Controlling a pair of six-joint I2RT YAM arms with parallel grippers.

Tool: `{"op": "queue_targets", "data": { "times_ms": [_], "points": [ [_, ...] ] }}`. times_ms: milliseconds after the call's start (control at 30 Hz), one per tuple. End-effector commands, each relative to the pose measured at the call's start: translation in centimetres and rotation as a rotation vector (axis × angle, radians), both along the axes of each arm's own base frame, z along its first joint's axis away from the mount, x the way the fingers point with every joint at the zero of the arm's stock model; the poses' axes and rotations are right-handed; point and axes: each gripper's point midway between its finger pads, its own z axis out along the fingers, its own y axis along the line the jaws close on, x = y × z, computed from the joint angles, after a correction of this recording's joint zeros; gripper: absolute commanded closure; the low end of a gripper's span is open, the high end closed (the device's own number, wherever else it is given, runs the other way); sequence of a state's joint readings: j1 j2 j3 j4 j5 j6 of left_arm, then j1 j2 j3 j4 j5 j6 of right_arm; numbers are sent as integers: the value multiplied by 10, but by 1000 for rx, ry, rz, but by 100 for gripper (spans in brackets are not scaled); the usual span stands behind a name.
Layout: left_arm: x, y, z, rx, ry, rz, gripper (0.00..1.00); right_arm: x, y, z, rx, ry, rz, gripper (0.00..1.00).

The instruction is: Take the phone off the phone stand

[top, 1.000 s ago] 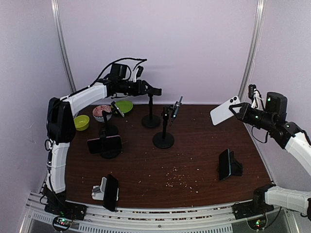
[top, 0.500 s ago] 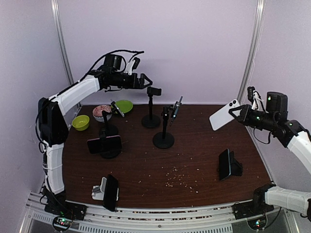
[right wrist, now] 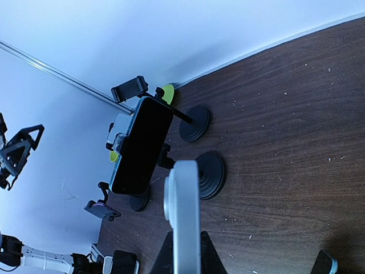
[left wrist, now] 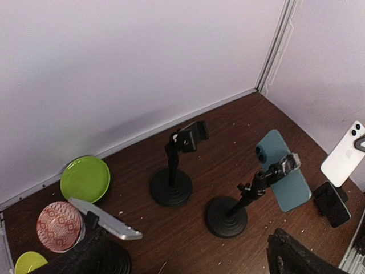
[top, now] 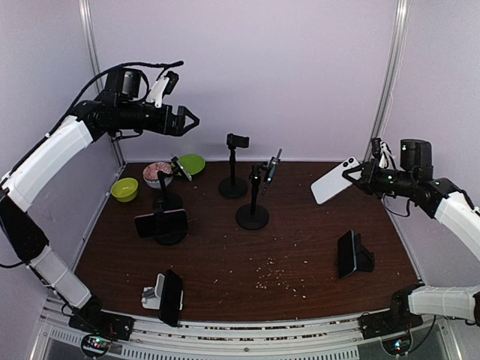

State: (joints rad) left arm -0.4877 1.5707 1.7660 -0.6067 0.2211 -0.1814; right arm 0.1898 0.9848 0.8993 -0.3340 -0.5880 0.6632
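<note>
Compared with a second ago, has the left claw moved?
Yes. The left gripper has pulled up and to the left, away from the empty stand at the back, which stayed put.

I'm looking at a dark brown wooden table (top: 225,247) boxed in by plain pale lilac walls: a back wall (top: 300,75), a left wall (top: 37,60) and a right wall (top: 442,75). A slim metal post (top: 88,37) stands in the far left corner and another (top: 390,75) in the far right. A ribbed metal rail (top: 247,330) runs along the near edge. The light is soft and even, the shadows faint. Pale crumbs (top: 279,274) dot the tabletop near its middle.
</note>
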Motion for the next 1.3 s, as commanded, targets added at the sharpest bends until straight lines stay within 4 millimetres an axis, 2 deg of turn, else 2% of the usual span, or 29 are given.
{"op": "queue_targets", "data": {
  "times_ms": [0,67,100,167,267,367,467,600,800,967,1067,1200,1267],
  "points": [
    [-21,36,-26,184,36,91,2,18,5,4,66,-18,-12,100],
    [-25,51,-27,185,25,153,2,25,5,-6,60,3,-19,100],
    [-28,52,-25,159,6,155,2,29,6,-10,60,4,-19,100],
    [-32,53,-32,120,-21,163,2,38,8,-19,67,12,-21,100],
    [-30,50,-52,147,17,143,2,53,14,-23,85,-6,-4,100],
    [-37,45,-55,140,35,103,2,66,18,-29,68,-14,18,100],
    [-50,37,-49,92,18,33,2,77,24,-38,58,-5,50,100],
    [-55,41,-40,84,-7,43,2,89,30,-49,76,8,72,100],
    [-65,38,-36,68,-19,18,2,117,34,-62,91,2,89,100],
    [-69,38,-33,74,-35,20,2,141,34,-92,131,48,109,100],
    [-71,38,-34,84,-51,24,2,150,26,-118,116,109,71,100],
    [-76,28,-37,111,-63,0,3,146,20,-154,31,206,66,100],
    [-80,25,-36,110,-68,-10,3,143,17,-166,-14,234,69,95]
  ]
}}
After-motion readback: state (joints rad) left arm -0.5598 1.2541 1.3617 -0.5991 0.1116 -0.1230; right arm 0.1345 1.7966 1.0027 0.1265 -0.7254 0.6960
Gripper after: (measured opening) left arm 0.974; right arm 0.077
